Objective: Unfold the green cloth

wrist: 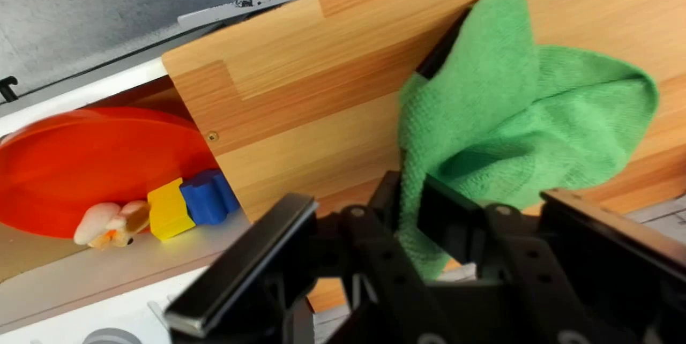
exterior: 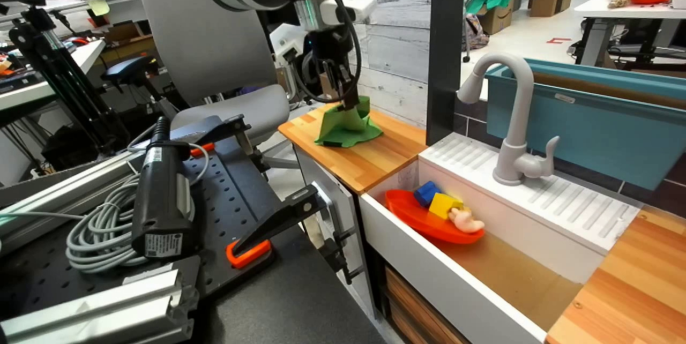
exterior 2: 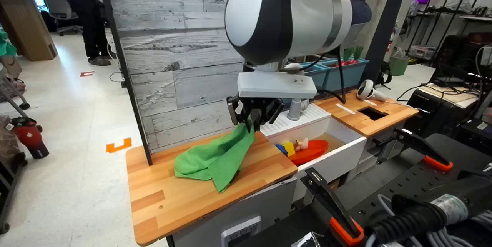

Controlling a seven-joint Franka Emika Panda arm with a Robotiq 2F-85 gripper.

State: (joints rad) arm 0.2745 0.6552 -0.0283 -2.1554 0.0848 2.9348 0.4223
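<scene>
The green cloth lies bunched and folded on the wooden counter, and it shows in both exterior views (exterior: pixel 348 132) (exterior 2: pixel 213 158) and in the wrist view (wrist: pixel 482 103). My gripper (exterior 2: pixel 250 123) is shut on one part of the cloth and holds that part raised above the counter. The rest of the cloth slopes down and rests on the wood. In the wrist view the cloth passes between the two fingertips (wrist: pixel 410 199). A fold hollow shows beside the right finger. A dark, narrow thing (wrist: pixel 444 46) shows at the cloth's edge; most of it is hidden.
The wooden counter (exterior 2: pixel 161 197) ends beside a white sink (exterior: pixel 455 274) with a red bowl (exterior: pixel 412 221), a yellow block (exterior: pixel 444 206), a blue block (exterior: pixel 427 193) and a pinkish toy (exterior: pixel 465 221). A faucet (exterior: pixel 517 119) and a grey plank wall (exterior 2: pixel 173 47) stand behind.
</scene>
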